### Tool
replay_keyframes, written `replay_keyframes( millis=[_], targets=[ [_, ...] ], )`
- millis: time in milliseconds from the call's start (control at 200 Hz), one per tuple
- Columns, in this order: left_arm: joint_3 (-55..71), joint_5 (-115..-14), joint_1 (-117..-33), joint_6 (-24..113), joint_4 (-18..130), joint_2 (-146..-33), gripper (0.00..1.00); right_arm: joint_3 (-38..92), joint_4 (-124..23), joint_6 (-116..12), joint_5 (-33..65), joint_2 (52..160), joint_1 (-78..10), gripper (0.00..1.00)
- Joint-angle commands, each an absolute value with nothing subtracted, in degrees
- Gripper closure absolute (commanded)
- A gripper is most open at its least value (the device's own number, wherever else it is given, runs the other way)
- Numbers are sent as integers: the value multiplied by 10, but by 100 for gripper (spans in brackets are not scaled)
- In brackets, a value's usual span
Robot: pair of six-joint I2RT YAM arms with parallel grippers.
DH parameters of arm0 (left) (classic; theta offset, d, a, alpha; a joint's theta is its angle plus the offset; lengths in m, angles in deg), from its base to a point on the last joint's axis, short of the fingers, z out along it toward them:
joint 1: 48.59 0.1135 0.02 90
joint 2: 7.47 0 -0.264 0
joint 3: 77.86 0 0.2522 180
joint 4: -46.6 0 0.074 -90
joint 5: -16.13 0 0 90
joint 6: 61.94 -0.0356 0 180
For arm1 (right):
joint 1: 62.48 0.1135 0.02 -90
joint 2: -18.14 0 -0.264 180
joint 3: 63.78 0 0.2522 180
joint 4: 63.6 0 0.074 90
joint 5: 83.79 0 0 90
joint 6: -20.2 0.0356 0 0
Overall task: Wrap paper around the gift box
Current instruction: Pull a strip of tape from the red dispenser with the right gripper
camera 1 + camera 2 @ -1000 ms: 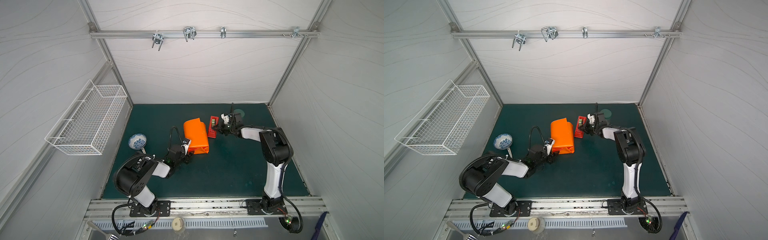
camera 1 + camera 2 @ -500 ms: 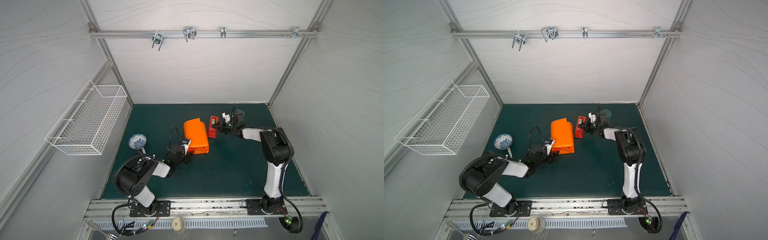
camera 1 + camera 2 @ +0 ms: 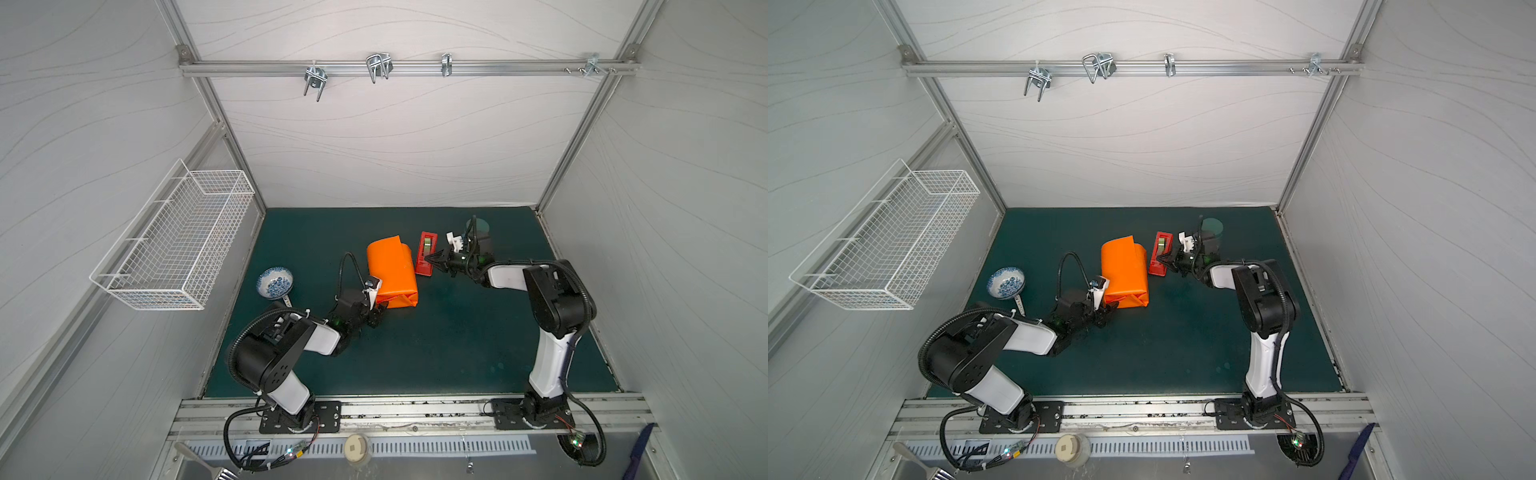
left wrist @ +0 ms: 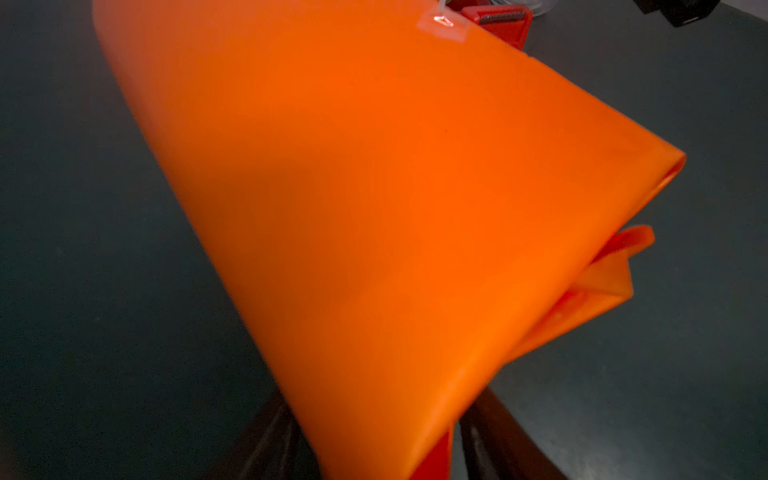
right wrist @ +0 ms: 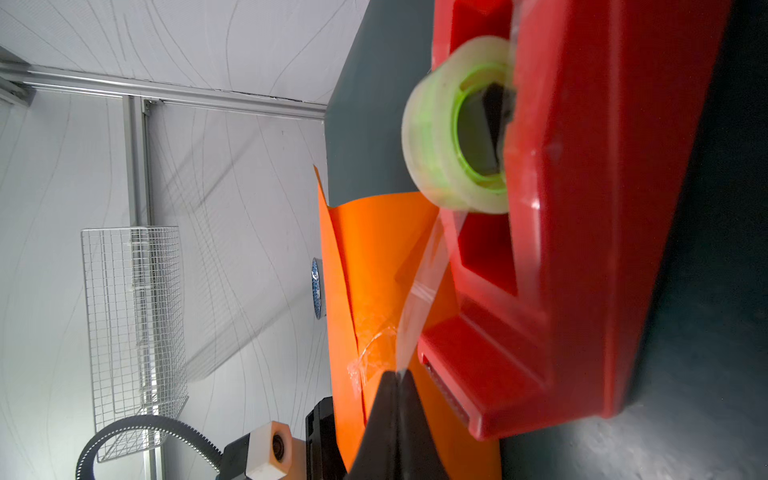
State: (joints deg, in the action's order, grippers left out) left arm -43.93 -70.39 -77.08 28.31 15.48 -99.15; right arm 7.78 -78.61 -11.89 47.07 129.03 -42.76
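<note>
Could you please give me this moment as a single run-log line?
stage: taping | paper: wrapped into bundle | left gripper: jaws astride paper's near end, grip unclear | right gripper: shut on tape strip at red dispenser

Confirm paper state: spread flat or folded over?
Folded. In a top view the paper forms a compact orange bundle, its near end tucked into flaps; the gift box cannot be seen.

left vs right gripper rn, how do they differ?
Grip: the left gripper holds the folded corner of the paper, jaws well apart. The right gripper pinches the thin tape strip, jaws fully shut.
Place: the left gripper is at the paper bundle's near end. The right gripper is at the cutter end of the red tape dispenser.
Shared: both sit low over the table, each gripping something.
</note>
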Motion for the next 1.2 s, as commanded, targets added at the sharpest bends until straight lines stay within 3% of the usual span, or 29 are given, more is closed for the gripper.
replay_keyframes(
  millis=[0,695,1196],
  targets=[
    [-423,-703,-766,285,140,-995,40,56,-809,-107,494,1260,-412,100],
    [-424,-700,-765,287,139,-993,40,-4,-808,-124,459,1253,-379,100],
    [-423,-698,-764,287,140,-994,40,18,-751,-181,394,1325,-390,100]
  ],
)
